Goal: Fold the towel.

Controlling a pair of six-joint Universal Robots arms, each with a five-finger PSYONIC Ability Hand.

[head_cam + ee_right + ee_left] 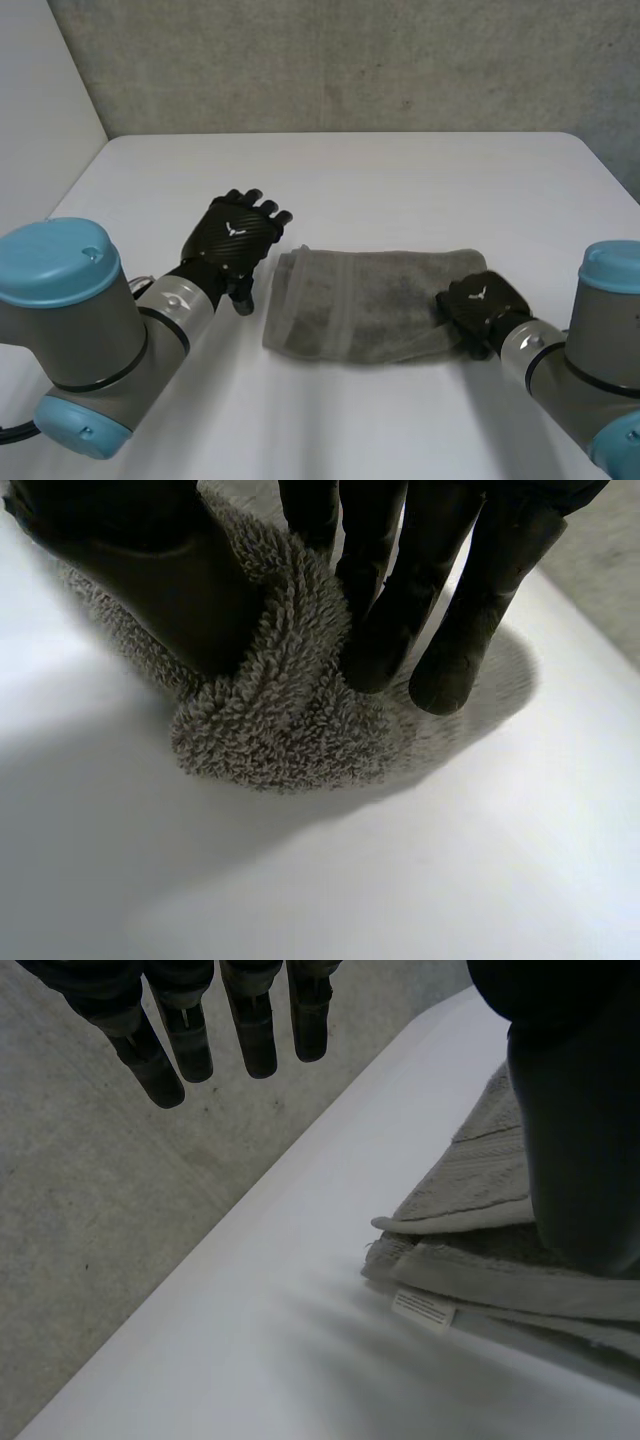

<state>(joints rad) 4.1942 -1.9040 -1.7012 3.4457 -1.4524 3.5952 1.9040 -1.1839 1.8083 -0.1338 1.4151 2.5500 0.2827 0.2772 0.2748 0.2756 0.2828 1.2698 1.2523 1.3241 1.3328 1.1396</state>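
Note:
A grey towel [370, 305] lies folded into a flat rectangle in the middle of the white table [400, 180]. My right hand [478, 308] rests on its right end, thumb and fingers [375, 630] pinching a bunched fold of the towel [290, 710] between them. My left hand [232, 240] hovers just left of the towel's left edge, its fingers [250, 1035] straight and holding nothing. In the left wrist view the towel's [470, 1210] layered corner with a small white label [422, 1308] lies beside that hand.
The table's far edge [340, 135] meets a grey concrete wall [400, 60]. Both arms come in from the near corners of the head view, the left arm [90, 340] and the right arm [590, 350].

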